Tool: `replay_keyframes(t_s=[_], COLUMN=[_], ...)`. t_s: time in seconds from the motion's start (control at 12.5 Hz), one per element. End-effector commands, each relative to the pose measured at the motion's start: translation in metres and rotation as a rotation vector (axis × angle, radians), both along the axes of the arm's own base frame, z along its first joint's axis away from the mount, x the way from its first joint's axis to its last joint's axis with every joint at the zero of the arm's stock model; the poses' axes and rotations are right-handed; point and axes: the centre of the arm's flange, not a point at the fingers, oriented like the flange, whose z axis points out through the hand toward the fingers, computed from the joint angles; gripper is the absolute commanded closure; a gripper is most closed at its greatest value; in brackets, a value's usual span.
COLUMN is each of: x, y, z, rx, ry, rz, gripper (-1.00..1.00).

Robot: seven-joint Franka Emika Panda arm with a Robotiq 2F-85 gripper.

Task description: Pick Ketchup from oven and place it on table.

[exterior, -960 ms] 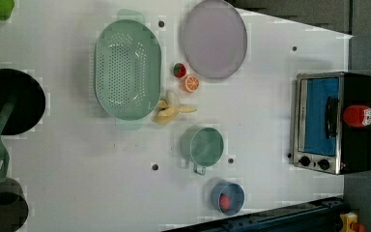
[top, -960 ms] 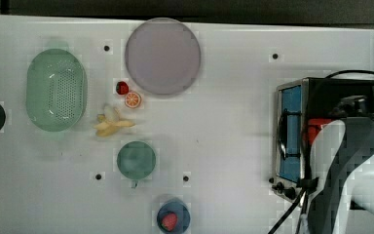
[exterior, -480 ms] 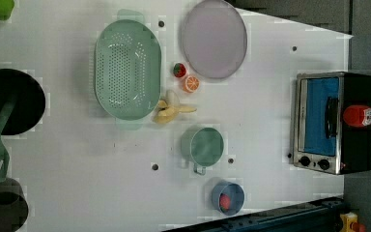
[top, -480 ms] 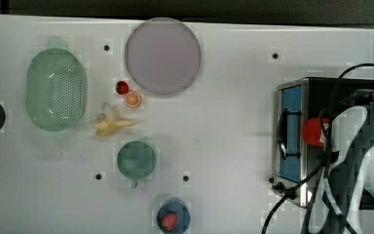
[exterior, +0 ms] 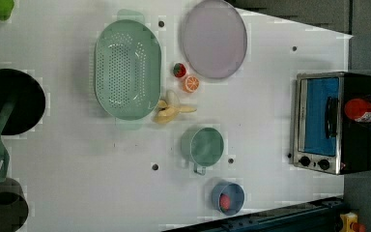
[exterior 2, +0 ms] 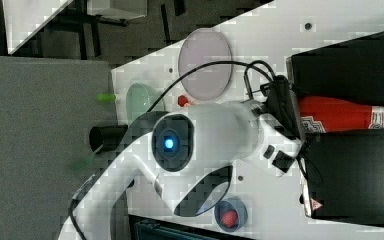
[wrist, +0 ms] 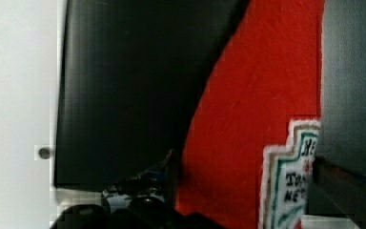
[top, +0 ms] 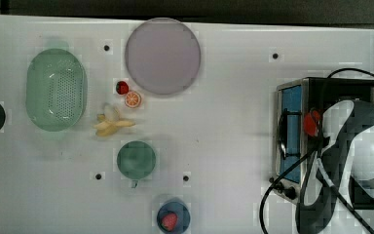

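Right view is showing the large flat white tabletop carrying the boxy black toaster oven, and on the oven's black top the small red squeeze ketchup bottle with a white cap is lying on its side. Its long axis is running across the oven top, base end towards the white robot arm and cap pointing away. The gripper is sitting right at that base end, fingers spread wide and straddling the red body, not yet clamping it.
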Motion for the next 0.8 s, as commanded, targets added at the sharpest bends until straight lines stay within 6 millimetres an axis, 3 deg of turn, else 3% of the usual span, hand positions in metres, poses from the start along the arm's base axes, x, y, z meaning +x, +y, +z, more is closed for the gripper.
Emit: replay_keyframes(t_s=[0.08, 0.24, 0.48, 0.8], x=[-0.008, -0.007, -0.005, 0.017], y=[-0.012, -0.01, -0.011, 0.009], z=[0.002, 0.003, 0.01, 0.084], rx=[0.009, 0.008, 0.001, -0.055], ry=[-0.008, -0.011, -0.02, -0.03], rz=[-0.023, -0.02, -0.016, 0.146], gripper=[-0.69, -0.29, -0.29, -0.29])
